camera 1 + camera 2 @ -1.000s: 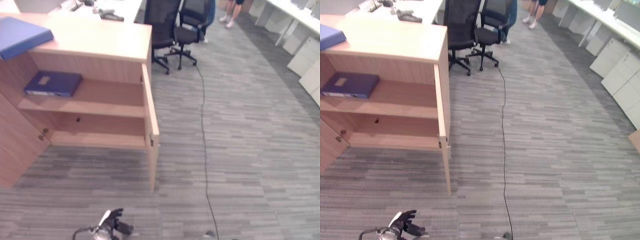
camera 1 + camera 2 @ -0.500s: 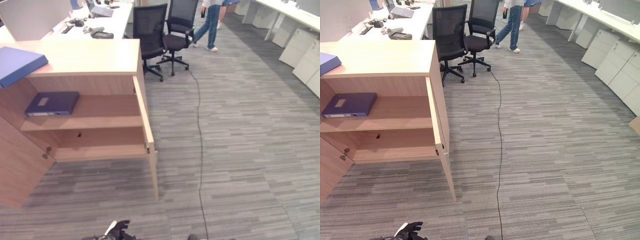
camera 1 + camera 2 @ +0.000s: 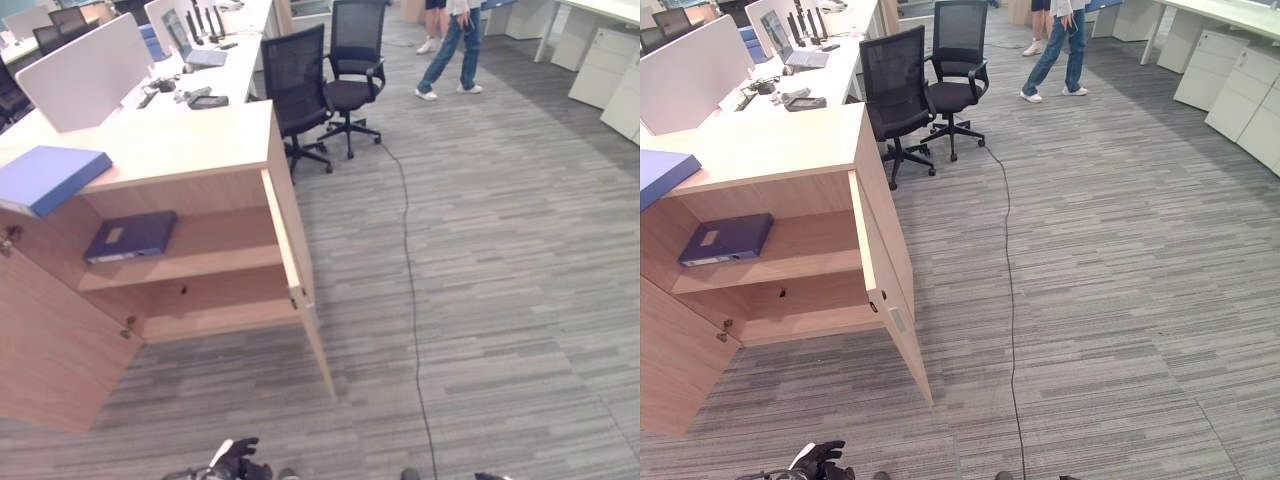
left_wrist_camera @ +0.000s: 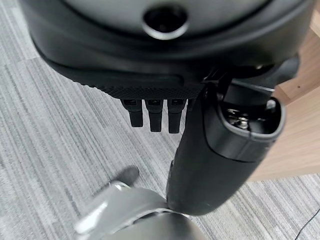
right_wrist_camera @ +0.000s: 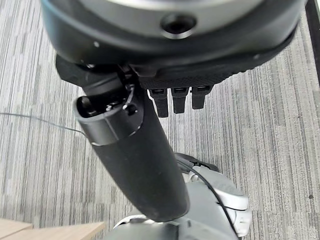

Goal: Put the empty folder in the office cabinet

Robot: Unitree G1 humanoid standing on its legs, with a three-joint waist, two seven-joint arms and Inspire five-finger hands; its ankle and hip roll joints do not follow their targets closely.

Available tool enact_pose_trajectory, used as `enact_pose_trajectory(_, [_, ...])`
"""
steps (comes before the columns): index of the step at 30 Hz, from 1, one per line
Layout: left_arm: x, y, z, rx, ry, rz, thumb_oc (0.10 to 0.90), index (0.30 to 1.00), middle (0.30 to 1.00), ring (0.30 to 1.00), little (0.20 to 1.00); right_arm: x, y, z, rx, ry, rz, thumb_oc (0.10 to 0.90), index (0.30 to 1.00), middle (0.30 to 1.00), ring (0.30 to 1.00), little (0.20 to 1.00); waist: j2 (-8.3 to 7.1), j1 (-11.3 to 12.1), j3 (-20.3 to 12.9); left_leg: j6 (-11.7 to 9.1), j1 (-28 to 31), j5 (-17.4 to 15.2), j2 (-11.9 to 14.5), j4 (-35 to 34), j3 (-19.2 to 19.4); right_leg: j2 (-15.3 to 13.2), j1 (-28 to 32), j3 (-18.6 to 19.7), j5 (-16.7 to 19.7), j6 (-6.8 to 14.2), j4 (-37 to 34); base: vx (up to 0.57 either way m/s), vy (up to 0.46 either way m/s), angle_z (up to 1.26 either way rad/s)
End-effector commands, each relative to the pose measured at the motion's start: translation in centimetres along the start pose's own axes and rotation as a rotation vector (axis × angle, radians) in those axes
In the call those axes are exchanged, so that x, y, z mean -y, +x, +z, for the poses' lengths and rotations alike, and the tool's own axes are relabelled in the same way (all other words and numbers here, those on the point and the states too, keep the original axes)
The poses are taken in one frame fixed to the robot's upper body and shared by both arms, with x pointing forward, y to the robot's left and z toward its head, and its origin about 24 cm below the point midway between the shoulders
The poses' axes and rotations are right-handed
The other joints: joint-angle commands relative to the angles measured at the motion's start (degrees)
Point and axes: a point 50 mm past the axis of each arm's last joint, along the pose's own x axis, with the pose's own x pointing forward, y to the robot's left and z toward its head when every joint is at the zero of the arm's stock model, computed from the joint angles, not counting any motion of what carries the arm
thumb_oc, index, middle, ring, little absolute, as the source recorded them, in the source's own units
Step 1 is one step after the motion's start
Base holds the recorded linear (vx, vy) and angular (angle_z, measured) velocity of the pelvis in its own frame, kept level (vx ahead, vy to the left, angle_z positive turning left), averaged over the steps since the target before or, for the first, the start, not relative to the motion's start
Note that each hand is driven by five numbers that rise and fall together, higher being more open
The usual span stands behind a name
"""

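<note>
Left hand, nearest, hangs over grey carpet with fingers straight and relaxed, holding nothing; right hand likewise, fingers loose and empty. Beyond, the wooden office cabinet stands with both doors open. One dark blue folder lies flat on its upper shelf; a lighter blue folder lies on the cabinet's top surface. Farther off: two black office chairs and a walking person.
</note>
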Motion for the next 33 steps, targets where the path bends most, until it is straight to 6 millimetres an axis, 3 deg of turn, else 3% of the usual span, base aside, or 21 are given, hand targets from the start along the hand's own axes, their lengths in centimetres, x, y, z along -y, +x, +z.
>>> enact_pose_trajectory(1, [-1.1, -0.1, -0.1, 0.027, 0.014, 0.047, 0.8, 0.9, 0.9, 0.9, 0.9, 1.9, 0.2, 1.9, 0.064, 0.068, -0.062, 0.8, 0.9, 0.9, 0.9, 0.9, -0.54, 0.26, -0.36, 0.0, 0.48, 7.11, 4.16, -5.1, -2.04, -1.61, -2.93, 4.29, -5.84, 3.55, 11.55, 0.05, 0.291, -0.06])
enact_pose_trajectory(3, [-1.4, -0.1, 0.0, 0.035, 0.012, 0.059, 0.8, 0.9, 0.9, 0.9, 0.9, 2.2, 0.2, 2.2, 0.075, 0.083, -0.074, 0.8, 0.9, 0.9, 0.9, 0.9, -0.3, 0.28, -0.26, -0.33, 0.1, 8.36, 5.46, -5.42, -2.57, -2.22, -3.99, 5.08, -6.49, 3.89, 13.43, 0.06, 0.304, -0.02])
enact_pose_trajectory(4, [-1.0, -0.1, 0.3, 0.054, 0.007, 0.065, 0.8, 0.9, 0.9, 0.9, 0.9, 1.0, 0.3, 3.3, 0.107, 0.108, -0.078, 0.8, 0.9, 0.9, 0.9, 0.9, 0.79, 0.4, -0.12, -0.93, -0.29, 10.36, 7.6, -6.19, -3.76, -3.7, -5.47, 6.3, -7.26, 4.7, 16.28, 0.08, 0.398, 0.05])
enact_pose_trajectory(5, [-1.0, -0.1, 0.3, 0.054, 0.007, 0.066, 0.8, 0.9, 0.9, 0.9, 0.9, 0.9, 0.3, 3.4, 0.107, 0.108, -0.079, 0.8, 0.9, 0.9, 0.9, 0.9, 0.71, 0.41, -0.1, -0.96, -0.23, 10.4, 7.57, -6.28, -3.71, -3.75, -5.62, 6.36, -7.45, 4.71, 16.58, 0.11, 0.614, 0.08])
enact_pose_trajectory(6, [-1.3, -0.1, 0.5, 0.066, -0.014, 0.094, 0.8, 0.9, 0.9, 0.9, 0.9, 1.8, 0.3, 3.7, 0.116, 0.161, -0.076, 0.8, 0.9, 0.9, 0.9, 0.9, 1.35, 0.32, -0.13, -1.94, -0.78, 12.82, 9.79, -6.29, -4.67, -5.28, -6.61, 7.47, -7.98, 5.69, 18.57, 0.07, 0.436, 0.12])
enact_pose_trajectory(8, [-2.3, -0.1, 1.4, 0.106, -0.03, 0.116, 0.8, 0.9, 0.9, 0.9, 0.9, 4.0, 0.2, 4.9, 0.171, 0.187, -0.143, 0.8, 0.9, 0.9, 0.9, 0.9, 1.31, 0.8, 0.06, -2.69, -1.07, 14.52, 11.1, -6.07, -6.31, -6.77, -7.31, 7.88, -8.11, 6.6, 20.27, 0.07, 0.474, 0.18])
enact_pose_trajectory(11, [-3.3, -0.1, 1.5, 0.114, -0.04, 0.139, 0.8, 0.9, 0.9, 0.9, 0.9, 4.8, 0.1, 6.2, 0.214, 0.209, -0.16, 0.8, 0.9, 0.9, 0.9, 0.9, 1.07, 1.5, -0.37, -3.6, -0.62, 13.0, 10.95, -5.93, -10.13, -7.99, -7.87, 8.63, -7.94, 7.83, 20.49, 0.08, 0.34, 0.17])
enact_pose_trajectory(12, [-4.1, -0.1, 1.6, 0.118, -0.041, 0.157, 0.8, 0.9, 0.9, 0.9, 0.9, 5.3, 0.0, 6.8, 0.234, 0.22, -0.167, 0.8, 0.9, 0.9, 0.9, 0.9, 0.5, 1.89, -0.98, -4.36, -1.29, 10.8, 10.9, -4.69, -11.06, -9.8, -6.73, 8.43, -7.08, 9.23, 19.5, 0.08, 0.292, 0.1])
enact_pose_trajectory(15, [-4.8, -0.2, 1.6, 0.122, -0.034, 0.168, 0.8, 0.9, 0.9, 0.9, 0.9, 5.2, 0.1, 6.7, 0.229, 0.233, -0.163, 0.8, 0.9, 0.9, 0.9, 0.9, -0.37, 2.09, -1.28, -4.53, -2.11, 7.34, 9.98, -3.18, -9.84, -11.62, -5.01, 7.98, -5.83, 10.56, 18.07, 0.13, 0.424, 0.25])
enact_pose_trajectory(16, [-5.1, -0.2, 1.7, 0.121, -0.026, 0.173, 0.8, 0.9, 0.9, 0.9, 0.9, 4.7, 0.1, 6.1, 0.209, 0.238, -0.149, 0.8, 0.9, 0.9, 0.9, 0.9, -2.03, 2.75, -1.97, -4.64, -2.27, 3.94, 8.18, -3.75, -8.74, -14.42, -3.3, 7.1, -0.59, 12.61, 16.2, 0.11, 0.304, 0.14])
enact_pose_trajectory(17, [-5.1, -0.2, 1.6, 0.121, -0.025, 0.173, 0.8, 0.9, 0.9, 0.9, 0.9, 4.7, 0.1, 6.0, 0.209, 0.238, -0.148, 0.8, 0.9, 0.9, 0.9, 0.9, -2.26, 2.77, -1.97, -4.51, -2.25, 3.85, 7.88, -3.66, -8.67, -14.71, -3.06, 7.06, -0.3, 12.79, 15.77, 0.16, 0.487, 0.09])
enact_pose_trajectory(18, [-5.4, -0.1, 1.9, 0.124, -0.021, 0.177, 0.8, 0.9, 0.9, 0.9, 0.9, 4.1, 0.2, 5.7, 0.196, 0.243, -0.137, 0.8, 0.9, 0.9, 0.9, 0.9, -3.62, 3.03, -2.05, -3.6, -1.61, 2.17, 5.71, -4.9, -7.46, -16.3, -4.06, 7.31, 6.62, 13.35, 15.83, 0.05, 0.198, 0.02])
enact_pose_trajectory(19, [-5.4, -0.1, 1.9, 0.124, -0.02, 0.178, 0.8, 0.9, 0.9, 0.9, 0.9, 4.0, 0.2, 5.7, 0.197, 0.244, -0.136, 0.8, 0.9, 0.9, 0.9, 0.9, -3.76, 3.15, -2.06, -3.51, -1.54, 2.2, 5.59, -4.97, -7.29, -16.41, -4.05, 7.42, 6.83, 13.35, 15.59, 0.07, 0.386, 0.19])
enact_pose_trajectory(20, [-5.8, -0.1, 2.3, 0.129, -0.021, 0.184, 0.8, 0.9, 0.9, 0.9, 0.9, 3.1, 0.3, 5.9, 0.195, 0.25, -0.113, 0.8, 0.9, 0.9, 0.9, 0.9, -4.78, 3.37, -1.66, -2.34, -0.22, 1.67, 3.49, -7.21, -5.45, -17.88, -5.62, 7.78, 15.61, 13.35, 16.16, 0.02, 0.2, 0.28])
enact_pose_trajectory(21, [-5.8, -0.1, 2.3, 0.129, -0.021, 0.184, 0.8, 0.9, 0.9, 0.9, 0.9, 3.1, 0.3, 5.9, 0.195, 0.25, -0.113, 0.8, 0.9, 0.9, 0.9, 0.9, -4.8, 3.43, -1.64, -2.33, -0.15, 1.68, 3.47, -7.25, -5.37, -17.89, -5.63, 7.85, 15.63, 13.35, 16.15, 0.04, 0.43, 0.3])
enact_pose_trajectory(22, [-5.9, 0.0, 2.3, 0.126, -0.021, 0.187, 0.8, 0.9, 0.9, 0.9, 0.9, 1.8, 0.4, 6.2, 0.199, 0.259, -0.079, 0.8, 0.9, 0.9, 0.9, 0.9, -5.13, 3.41, -1.03, -1.03, 1.02, 1.05, 1.87, -8.54, -4.05, -19.03, -7.2, 7.78, 23.0, 13.35, 16.55, 0.03, 0.377, 0.18])
enact_pose_trajectory(25, [-5.7, 0.0, 2.4, 0.125, -0.013, 0.177, 0.8, 0.9, 0.9, 0.9, 0.9, 0.6, 0.4, 6.5, 0.208, 0.228, -0.045, 0.8, 0.9, 0.9, 0.9, 0.9, -4.61, 3.72, -0.51, 0.46, 1.7, 0.24, 0.22, -9.0, -2.65, -19.44, -7.92, 4.68, 22.61, 13.35, 17.37, 0.02, 0.364, 0.1])
enact_pose_trajectory(26, [-5.6, 0.0, 2.3, 0.123, -0.007, 0.172, 0.8, 0.9, 0.9, 0.9, 0.9, 0.2, 0.4, 6.6, 0.208, 0.217, -0.032, 0.8, 0.9, 0.9, 0.9, 0.9, -4.52, 3.7, -0.48, 1.48, 2.09, -0.46, -1.09, -9.23, -2.64, -18.74, -8.17, 3.97, 20.94, 13.35, 18.35, 0.12, 0.662, -0.12])
enact_pose_trajectory(27, [-5.3, 0.0, 2.0, 0.113, -0.005, 0.161, 0.8, 0.9, 0.9, 0.9, 0.9, -0.6, 0.4, 6.0, 0.192, 0.202, -0.009, 0.8, 0.9, 0.9, 0.9, 0.9, -4.23, 3.47, -0.45, 3.32, 3.16, -1.16, -3.89, -9.75, -2.94, -14.8, -8.86, 4.8, 16.89, 12.1, 19.63, 0.15, 0.606, -0.09])
enact_pose_trajectory(30, [-5.0, 0.0, 1.7, 0.096, -0.009, 0.149, 0.8, 0.9, 0.9, 0.9, 0.9, -1.4, 0.4, 5.4, 0.17, 0.171, 0.013, 0.8, 0.9, 0.9, 0.9, 0.9, -3.31, 3.37, 0.09, 5.45, 4.19, -2.12, -6.6, -9.75, -2.95, -5.44, -9.99, 2.94, 5.73, 8.79, 19.79, 0.09, 0.445, 0.08])
enact_pose_trajectory(33, [-4.6, 0.1, 2.0, 0.102, -0.009, 0.137, 0.8, 0.9, 0.9, 0.9, 0.9, -1.8, 0.4, 5.5, 0.174, 0.145, 0.023, 0.8, 0.9, 0.9, 0.9, 0.9, -3.42, 3.54, 0.72, 6.45, 4.07, -2.04, -9.41, -9.75, -3.23, 2.03, -11.18, -0.61, 1.51, 7.02, 17.14, 0.02, 0.238, 0.01])
